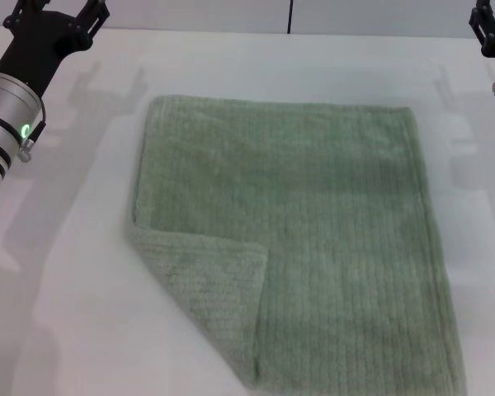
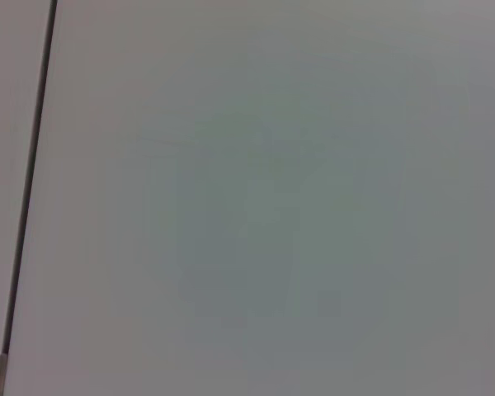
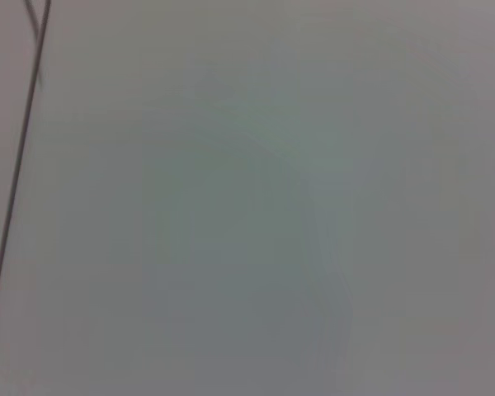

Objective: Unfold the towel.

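The pale sage-green towel [image 1: 313, 223] lies spread on the white table [image 1: 74, 272] in the head view. Its near-left corner [image 1: 206, 285] is folded over onto the cloth as a triangular flap. My left gripper [image 1: 58, 12] is raised at the far left, apart from the towel and holding nothing. My right gripper [image 1: 491, 25] is at the far right edge, also apart from the towel. Both wrist views show only bare pale surface with a dark seam line; the towel is out of view there.
The white table's far edge meets a pale wall with a dark vertical seam [image 1: 290, 16]. The grippers cast shadows on the table at both sides of the towel.
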{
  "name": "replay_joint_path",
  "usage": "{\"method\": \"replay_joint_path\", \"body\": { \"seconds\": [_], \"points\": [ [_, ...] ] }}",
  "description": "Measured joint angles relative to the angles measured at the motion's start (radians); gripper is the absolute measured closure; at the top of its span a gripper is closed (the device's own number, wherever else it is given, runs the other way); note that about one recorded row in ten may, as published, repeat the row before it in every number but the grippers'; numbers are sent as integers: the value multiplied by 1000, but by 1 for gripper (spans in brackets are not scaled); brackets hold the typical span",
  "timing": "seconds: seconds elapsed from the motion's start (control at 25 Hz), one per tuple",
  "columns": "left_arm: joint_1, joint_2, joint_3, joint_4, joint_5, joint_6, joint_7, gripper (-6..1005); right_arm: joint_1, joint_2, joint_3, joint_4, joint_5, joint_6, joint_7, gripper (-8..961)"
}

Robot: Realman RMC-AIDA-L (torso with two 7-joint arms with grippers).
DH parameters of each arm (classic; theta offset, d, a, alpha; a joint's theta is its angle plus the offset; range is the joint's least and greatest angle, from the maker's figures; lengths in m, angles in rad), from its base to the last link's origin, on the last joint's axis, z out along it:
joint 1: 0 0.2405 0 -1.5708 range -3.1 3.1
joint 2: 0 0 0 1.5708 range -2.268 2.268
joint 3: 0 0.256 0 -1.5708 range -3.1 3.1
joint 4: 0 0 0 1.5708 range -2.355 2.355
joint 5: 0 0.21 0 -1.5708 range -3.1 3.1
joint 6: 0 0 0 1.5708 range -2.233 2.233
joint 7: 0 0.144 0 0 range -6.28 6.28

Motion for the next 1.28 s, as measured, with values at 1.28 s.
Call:
{"method": "replay_joint_path", "body": {
  "seconds": [1.28],
  "points": [
    [12, -1, -4, -9, -3, -1, 0, 209, -1, 2, 7, 3, 9, -14, 7, 263]
  ]
}}
